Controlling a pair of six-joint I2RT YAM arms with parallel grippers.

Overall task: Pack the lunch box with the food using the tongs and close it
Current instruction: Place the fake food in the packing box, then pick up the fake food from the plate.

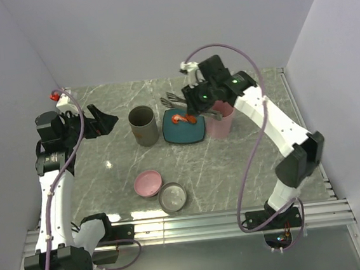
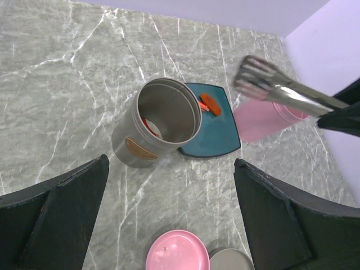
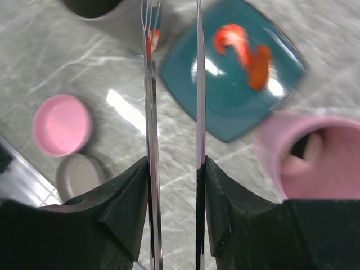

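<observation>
food [image 3: 260, 67] lies on the teal plate [image 3: 225, 118]. the right wrist view shows it best: a curled red piece beside an orange one, both blurred. the top view shows both pieces beside the right gripper, and the left wrist view shows the orange piece and part of the red one near the plate's far edge.

the lunch box [image 2: 163, 121], an open grey cylinder, stands upright just left of the plate. only the left wrist view looks into it, where something red and white lies at the bottom.

the tongs [image 3: 151, 140] are in the right gripper [image 3: 174, 169]. its jaws press on the outer sides of the two arms, which run parallel with a gap between them. in the left wrist view the toothed tips hang in the air, blurred, above the pink cup [image 1: 220, 123]. from the top they point past the plate's far corner.

the cup stands right of the plate, partly under the right arm. only the right wrist view sees inside it: something pale that i cannot identify.

the left gripper [image 1: 105, 121] hangs left of the lunch box, jaws spread wide and holding nothing.

a pink lid [image 1: 148, 183] and a grey lid [image 1: 172, 197] lie touching on the worktop [image 1: 234, 168], nearer the arm bases.
</observation>
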